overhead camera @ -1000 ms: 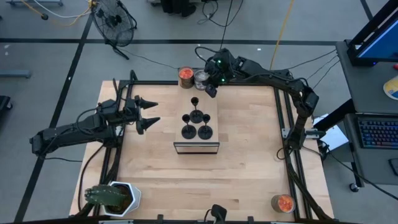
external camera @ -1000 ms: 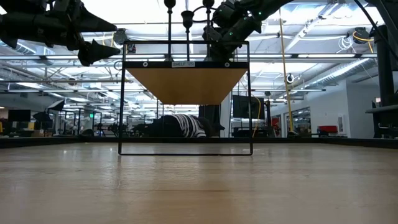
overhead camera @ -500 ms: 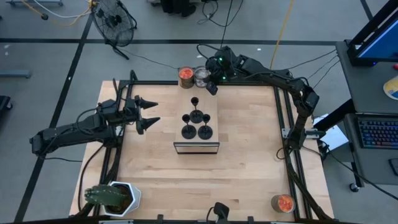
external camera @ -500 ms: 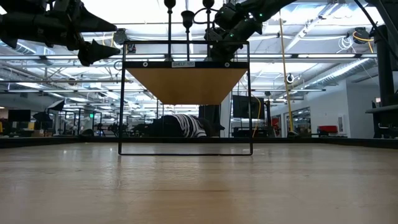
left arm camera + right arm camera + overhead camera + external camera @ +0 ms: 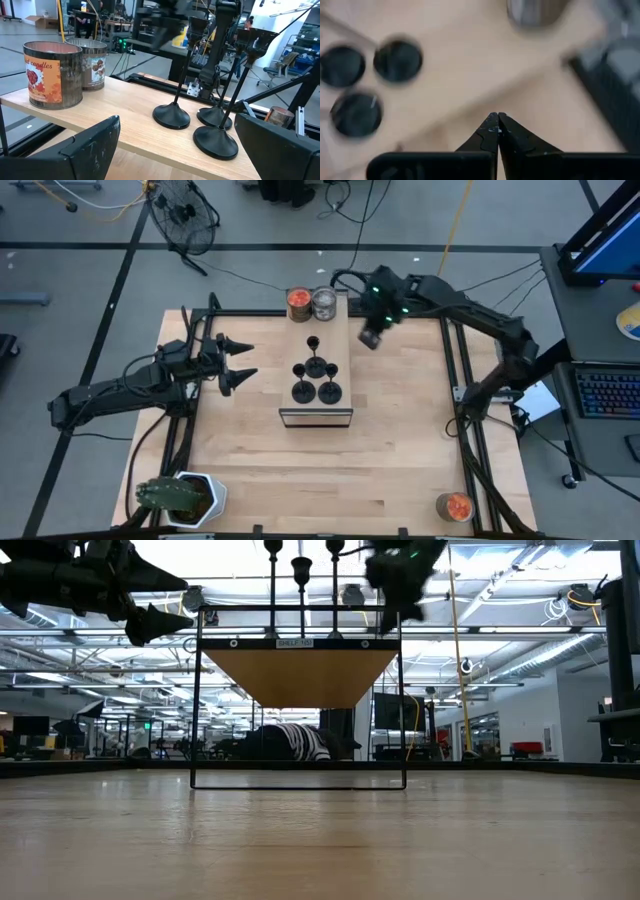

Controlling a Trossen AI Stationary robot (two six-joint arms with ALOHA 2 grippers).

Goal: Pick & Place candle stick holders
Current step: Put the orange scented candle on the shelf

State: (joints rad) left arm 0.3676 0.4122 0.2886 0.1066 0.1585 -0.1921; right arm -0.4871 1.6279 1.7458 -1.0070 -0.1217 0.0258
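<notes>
Standing together on a small raised wooden shelf (image 5: 338,385) at the middle of the surface (image 5: 400,450): three black candle stick holders (image 5: 316,381), each a round base with a thin upright stem, two side by side and one set just behind them toward the far edge. On the same shelf's far end, beside one another: a jar with orange contents (image 5: 299,304) and a round silvery jar (image 5: 324,303). Left end effector (image 5: 243,361): fingers spread wide, holding nothing, hovering off the shelf's left side and pointed toward the holders. Right end effector (image 5: 369,337): fingers pressed together, empty, raised above the surface just right of the shelf's far corner, near the silvery jar. At the near left corner of the surface: a potted plant in a white pot (image 5: 181,498). At the near right corner: a second jar with orange contents (image 5: 455,507). Beyond the far edge, on the floor: a standing fan (image 5: 184,212).
</notes>
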